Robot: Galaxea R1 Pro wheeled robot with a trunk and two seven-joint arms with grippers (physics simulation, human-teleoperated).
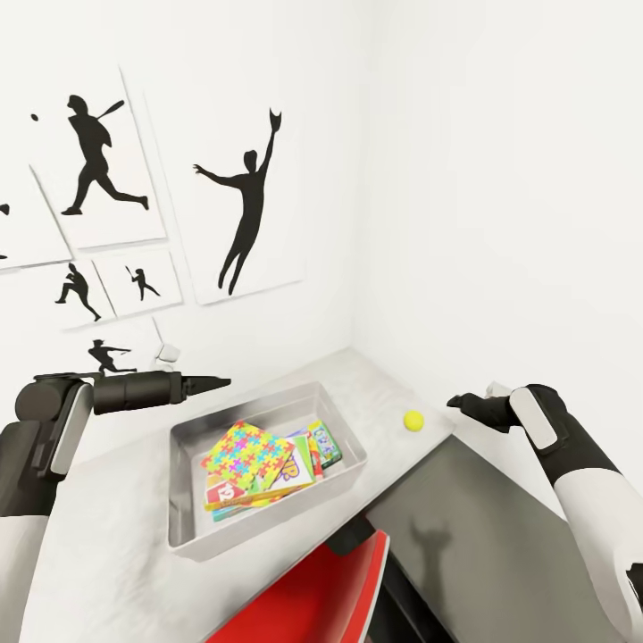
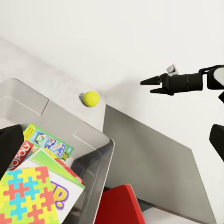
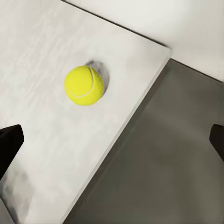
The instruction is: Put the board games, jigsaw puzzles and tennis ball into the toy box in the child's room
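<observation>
Near the white counter [image 1: 125, 536] corner, the spread right claw [image 1: 457, 401] should straddle the small yellow-green tennis ball [image 1: 413, 421] squarely before pinching.

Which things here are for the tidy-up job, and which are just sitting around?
For the job: tennis ball on the table; toy box holding a jigsaw puzzle and board games.

Just around: athlete pictures on the wall; red chair.
</observation>
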